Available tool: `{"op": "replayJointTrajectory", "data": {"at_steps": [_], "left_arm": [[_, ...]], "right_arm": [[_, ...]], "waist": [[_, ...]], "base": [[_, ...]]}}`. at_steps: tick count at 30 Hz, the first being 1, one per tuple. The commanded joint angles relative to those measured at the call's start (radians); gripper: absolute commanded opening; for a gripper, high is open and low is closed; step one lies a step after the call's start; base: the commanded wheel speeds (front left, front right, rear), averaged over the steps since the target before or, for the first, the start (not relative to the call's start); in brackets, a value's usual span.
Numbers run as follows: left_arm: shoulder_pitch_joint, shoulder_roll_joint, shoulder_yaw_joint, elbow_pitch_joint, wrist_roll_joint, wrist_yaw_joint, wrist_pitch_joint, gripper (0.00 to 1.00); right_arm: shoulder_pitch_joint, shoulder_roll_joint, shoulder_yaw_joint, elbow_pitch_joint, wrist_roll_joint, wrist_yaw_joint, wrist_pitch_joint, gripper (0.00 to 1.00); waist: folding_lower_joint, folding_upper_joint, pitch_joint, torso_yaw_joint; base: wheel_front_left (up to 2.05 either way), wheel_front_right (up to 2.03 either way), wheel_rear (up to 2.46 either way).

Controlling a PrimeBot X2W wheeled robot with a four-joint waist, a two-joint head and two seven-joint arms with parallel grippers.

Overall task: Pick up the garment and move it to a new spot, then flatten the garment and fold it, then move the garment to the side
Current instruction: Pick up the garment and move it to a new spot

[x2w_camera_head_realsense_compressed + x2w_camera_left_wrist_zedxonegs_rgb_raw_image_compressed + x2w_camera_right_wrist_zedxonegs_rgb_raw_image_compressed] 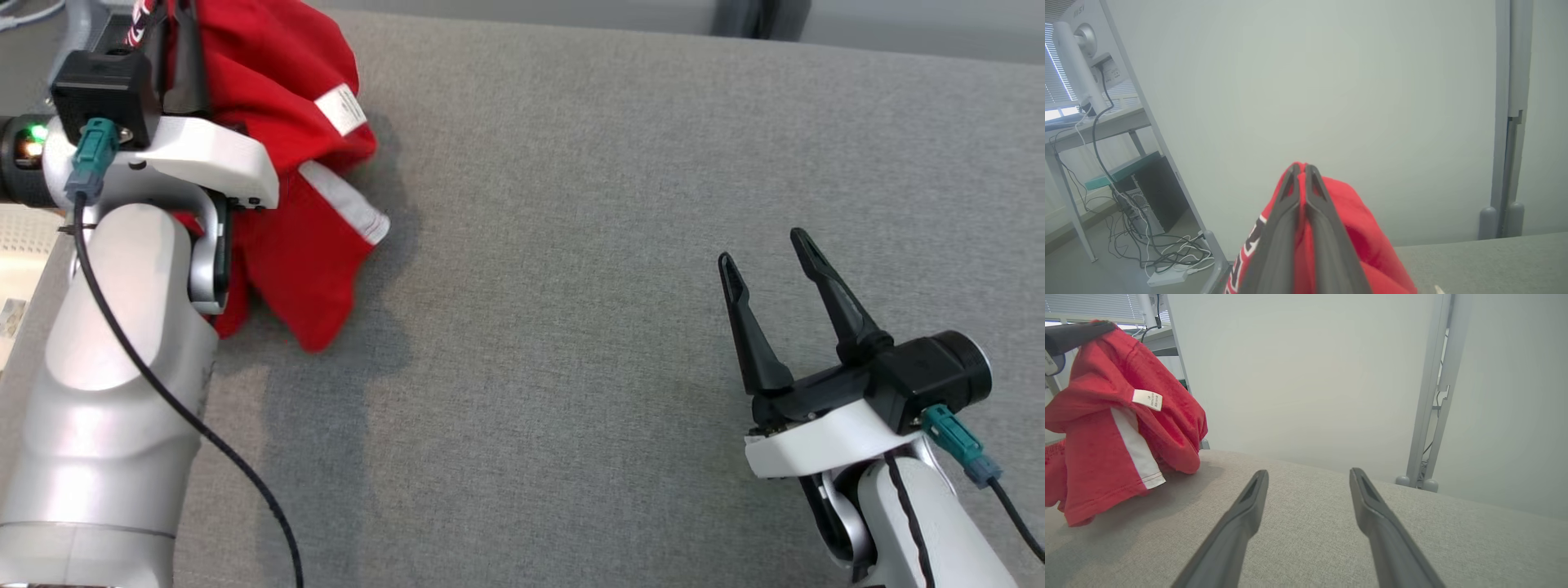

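Holding one red garment (277, 82) bunched above the table's (612, 204) left edge.
Of two grippers, the left gripper (1300, 168) has its jaws pinched shut on a fold, likely to carry the garment; its hem hangs clear of the table. The right gripper (763, 249) sits well apart, jaws spread wide, empty.
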Motion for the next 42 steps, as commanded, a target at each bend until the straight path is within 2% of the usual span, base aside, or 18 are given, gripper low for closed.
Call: {"op": "replayJointTrajectory", "data": {"at_steps": [1, 8, 19, 25, 33, 42], "left_arm": [[0.006, 0.016, 0.006, -0.025, 0.008, 0.000, -0.006, 0.00], [0.009, 0.067, 0.016, -0.091, 0.014, -0.009, -0.006, 0.00], [-0.003, 0.078, -0.022, -0.188, 0.000, -0.060, 0.008, 0.00], [-0.002, 0.068, -0.060, -0.233, 0.003, -0.084, 0.025, 0.00], [-0.010, 0.026, -0.144, -0.253, 0.015, -0.128, 0.041, 0.00], [0.019, -0.033, -0.257, -0.183, 0.031, -0.176, 0.037, 0.00]], "right_arm": [[0.013, 0.002, -0.007, 0.002, 0.007, 0.000, -0.006, 1.00], [0.027, 0.032, -0.008, -0.002, 0.017, 0.000, -0.006, 1.00], [0.030, 0.054, -0.013, -0.008, 0.023, 0.000, -0.006, 1.00], [0.031, 0.056, -0.016, -0.013, 0.028, 0.000, -0.006, 1.00], [0.043, 0.056, -0.015, -0.022, 0.067, 0.000, -0.006, 1.00], [0.047, 0.056, -0.012, -0.028, 0.100, 0.000, -0.006, 1.00]], "waist": [[0.0000, 0.0000, -0.024, -0.019], [0.0000, 0.0000, -0.064, -0.077], [0.0000, 0.0000, -0.079, -0.172], [0.0000, 0.0000, -0.093, -0.241], [0.0000, 0.0000, -0.110, -0.334], [0.0000, 0.0000, -0.111, -0.396]], "base": [[0.00, 0.00, 0.00], [0.00, 0.00, 0.00], [0.00, 0.00, 0.00], [0.00, 0.00, 0.00], [0.00, 0.00, 0.00], [0.00, 0.00, 0.00]]}}
